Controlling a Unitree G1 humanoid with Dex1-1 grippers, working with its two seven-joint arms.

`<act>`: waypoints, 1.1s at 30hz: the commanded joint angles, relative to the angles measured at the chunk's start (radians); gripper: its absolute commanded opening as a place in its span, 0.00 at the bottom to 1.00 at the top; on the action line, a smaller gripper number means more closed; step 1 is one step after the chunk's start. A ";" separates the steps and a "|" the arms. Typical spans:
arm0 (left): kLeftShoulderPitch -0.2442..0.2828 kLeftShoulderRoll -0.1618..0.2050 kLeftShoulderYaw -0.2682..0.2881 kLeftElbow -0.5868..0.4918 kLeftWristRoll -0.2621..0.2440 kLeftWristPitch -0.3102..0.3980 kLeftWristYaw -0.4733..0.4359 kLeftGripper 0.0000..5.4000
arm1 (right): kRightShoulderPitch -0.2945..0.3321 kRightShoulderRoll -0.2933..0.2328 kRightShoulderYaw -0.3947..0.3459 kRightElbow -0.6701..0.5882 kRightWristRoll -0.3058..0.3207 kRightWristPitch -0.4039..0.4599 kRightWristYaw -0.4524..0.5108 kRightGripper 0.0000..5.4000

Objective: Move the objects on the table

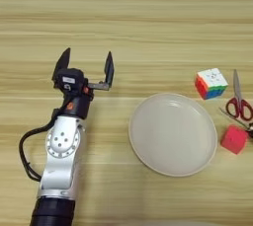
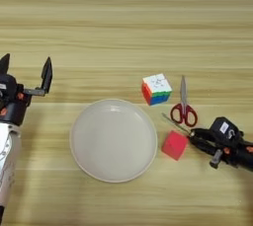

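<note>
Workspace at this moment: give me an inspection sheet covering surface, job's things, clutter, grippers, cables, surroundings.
Surface: wooden table, plank grain.
Job's things: puzzle cube beyond the plate's right rim; red cube just right of the plate; thin screwdriver, only its shaft showing, running to the right gripper.
Clutter: cream plate, nothing on it; red-handled scissors, right of the puzzle cube.
Grippers: left gripper open, left of the plate, holding nothing; right gripper beside the red cube.
Cables: black cable looping at the left arm.
Surroundings: nothing seen.

Worktop [image 1: 148, 18]: light wood, horizontal plank grain, pale and darker bands alternating, filling the whole view. Even, soft lighting. No walls, floor or windows visible.
</note>
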 commanded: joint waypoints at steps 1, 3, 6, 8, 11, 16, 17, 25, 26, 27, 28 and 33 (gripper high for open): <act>-0.011 0.004 0.001 0.007 -0.002 -0.012 -0.003 1.00 | -0.003 -0.018 0.013 -0.004 -0.016 -0.013 -0.006 0.16; -0.012 0.003 0.001 0.008 -0.001 -0.012 -0.003 1.00 | -0.004 -0.018 0.016 -0.005 -0.016 -0.014 -0.006 0.16; -0.011 0.003 0.001 0.007 -0.001 -0.012 -0.003 1.00 | -0.004 -0.018 0.019 -0.005 -0.015 -0.015 -0.007 0.20; -0.011 0.003 0.001 0.006 -0.001 -0.012 -0.002 1.00 | -0.006 -0.018 0.019 -0.004 -0.016 -0.015 -0.009 0.25; -0.011 0.003 0.001 0.007 -0.001 -0.012 -0.002 1.00 | -0.009 -0.017 0.020 -0.004 -0.016 -0.014 -0.010 0.32; -0.012 0.004 0.001 0.008 -0.001 -0.011 -0.003 1.00 | -0.012 -0.017 0.015 -0.006 -0.011 -0.012 -0.013 0.42; -0.013 0.005 0.002 0.008 -0.002 -0.011 -0.004 1.00 | -0.014 -0.016 0.012 -0.007 -0.009 -0.012 -0.015 0.43; -0.019 0.006 0.003 0.014 -0.001 -0.012 -0.005 1.00 | -0.040 -0.011 -0.018 -0.031 0.030 -0.006 -0.033 0.59; -0.020 0.006 0.003 0.015 0.000 -0.013 -0.005 1.00 | -0.042 -0.011 -0.022 -0.037 0.034 -0.007 -0.037 0.62; -0.020 0.006 0.003 0.016 0.000 -0.013 -0.005 1.00 | -0.045 -0.011 -0.026 -0.042 0.037 -0.008 -0.039 0.63; -0.021 0.006 0.003 0.017 0.000 -0.013 -0.004 1.00 | -0.047 -0.010 -0.031 -0.048 0.041 -0.009 -0.041 0.64; -0.025 0.005 0.002 0.024 0.001 -0.014 -0.004 1.00 | -0.065 -0.011 -0.057 -0.088 0.065 0.002 -0.059 0.75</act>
